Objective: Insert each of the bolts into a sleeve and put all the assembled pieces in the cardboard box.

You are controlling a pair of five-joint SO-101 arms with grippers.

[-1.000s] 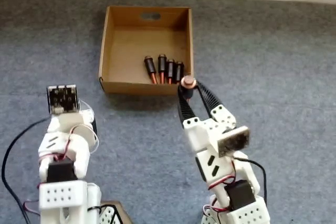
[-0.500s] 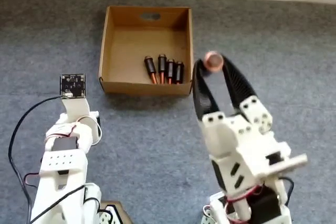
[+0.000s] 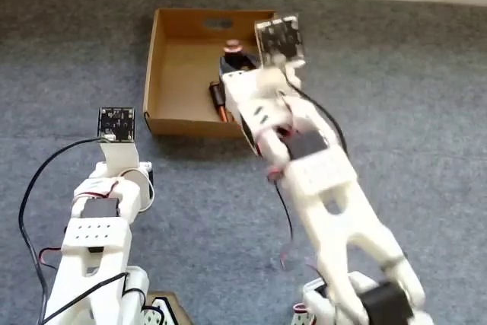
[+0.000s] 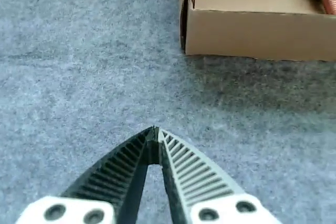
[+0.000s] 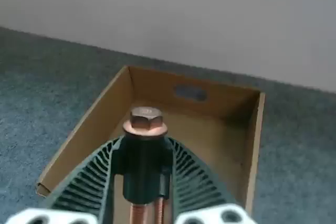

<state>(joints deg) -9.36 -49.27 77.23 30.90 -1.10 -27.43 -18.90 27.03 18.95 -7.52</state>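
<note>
Right gripper (image 5: 144,144) pinches a sleeved bolt (image 5: 145,124) over the cardboard box (image 5: 255,129); best lowered close beside the laid pieces (image 3: 218,98) before release; left gripper (image 4: 154,129) pressed together.

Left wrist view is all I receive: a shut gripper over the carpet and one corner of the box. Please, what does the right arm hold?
Observer: The right gripper is shut on a black sleeve with a bolt in it, head at the fingertips.
Operator: Is it above the box?
Observer: Yes. In the high view it is over the cardboard box, within its walls.
Operator: How many pieces lie inside?
Observer: I cannot count them; the right arm covers that spot. One lying piece shows beside the arm.
</note>
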